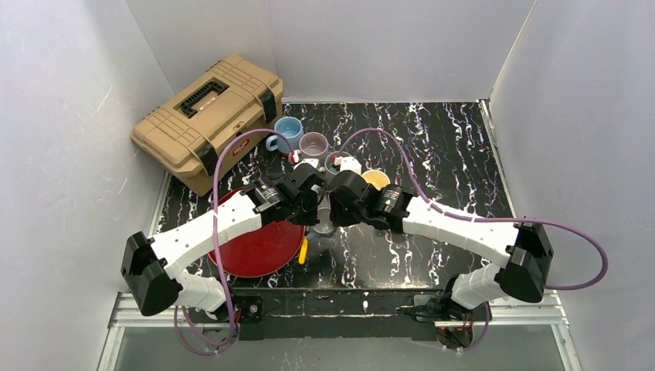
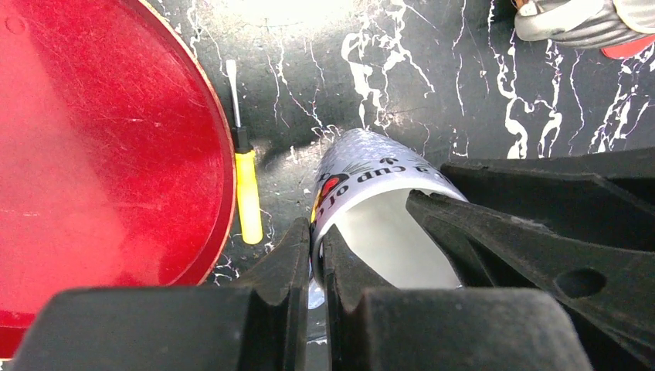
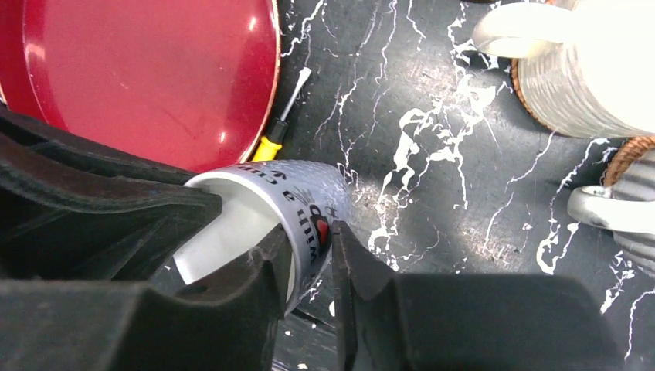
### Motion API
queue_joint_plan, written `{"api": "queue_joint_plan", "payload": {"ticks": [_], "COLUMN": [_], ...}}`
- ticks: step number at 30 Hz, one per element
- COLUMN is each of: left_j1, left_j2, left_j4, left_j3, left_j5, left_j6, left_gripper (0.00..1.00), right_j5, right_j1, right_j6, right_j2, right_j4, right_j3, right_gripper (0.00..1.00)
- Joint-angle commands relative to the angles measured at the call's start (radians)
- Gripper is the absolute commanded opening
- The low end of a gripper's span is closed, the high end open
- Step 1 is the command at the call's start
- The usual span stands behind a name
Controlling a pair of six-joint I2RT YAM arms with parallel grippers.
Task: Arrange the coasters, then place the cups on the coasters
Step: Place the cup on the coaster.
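Note:
A small pale grey cup [image 1: 324, 222] with printed lettering hangs tilted between both grippers, above the black marbled table. My left gripper [image 2: 317, 232] is shut on one side of the rim of this cup [image 2: 371, 166], one finger inside and one outside. My right gripper [image 3: 309, 232] is closing on the opposite wall of the cup [image 3: 305, 189] the same way. At the back stand the light blue cup [image 1: 290, 130], the mauve cup [image 1: 313, 144] and the cream-yellow cup [image 1: 376, 179]. The ribbed grey-white cup [image 3: 587, 69] sits on a woven coaster [image 3: 519, 86].
A large red round tray [image 1: 263, 247] lies at the front left, with a yellow-handled screwdriver [image 1: 303, 250] beside its right edge. A tan toolbox [image 1: 208, 116] stands at the back left. Another cup [image 3: 626, 212] rests on a second woven coaster [image 3: 622, 154].

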Motion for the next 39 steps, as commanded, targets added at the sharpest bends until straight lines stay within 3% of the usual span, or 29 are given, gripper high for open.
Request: {"api": "queue_joint_plan", "payload": {"ticks": [1,4,7,9,15,20,24,28,35,39], "left_j1": [-0.001,-0.002,-0.002,-0.002,-0.001,-0.001,-0.001,0.043,0.360,0.480], "left_j2": [-0.080,-0.097,-0.118,-0.140,-0.236,-0.355,-0.406,-0.429,-0.457,-0.463], "left_j4": [0.043,0.053,0.065,0.089,0.112,0.085,0.029,-0.041,-0.063,-0.029], "left_j3": [-0.004,-0.016,-0.037,-0.056,-0.105,-0.088,-0.039,0.001,0.005,-0.011], "left_j5": [-0.032,-0.023,-0.008,0.014,0.037,0.005,-0.019,-0.051,0.220,0.282], "left_j6": [-0.031,-0.034,-0.035,-0.034,-0.034,-0.012,0.023,0.111,0.275,0.379], "left_gripper": [0.00,0.00,0.00,0.07,0.41,0.78,0.96,0.98,0.98,0.98], "right_j5": [0.050,0.071,0.109,0.136,0.238,0.292,0.381,0.360,0.236,0.132], "right_j1": [0.006,0.006,0.006,0.006,-0.004,-0.042,-0.056,-0.155,-0.429,-0.578], "right_j6": [0.005,0.008,0.006,0.000,-0.016,-0.071,-0.113,-0.162,-0.299,-0.387], "right_j2": [0.016,0.009,-0.012,-0.033,-0.081,-0.111,-0.109,-0.138,-0.231,-0.267], "right_j4": [-0.015,-0.014,-0.020,-0.020,-0.092,-0.170,-0.272,-0.318,-0.342,-0.316], "right_j3": [-0.023,-0.025,-0.019,-0.016,0.031,0.116,0.203,0.234,0.209,0.154], "right_gripper": [0.24,0.04,0.01,0.01,0.01,0.01,0.01,0.01,0.01,0.01]}}
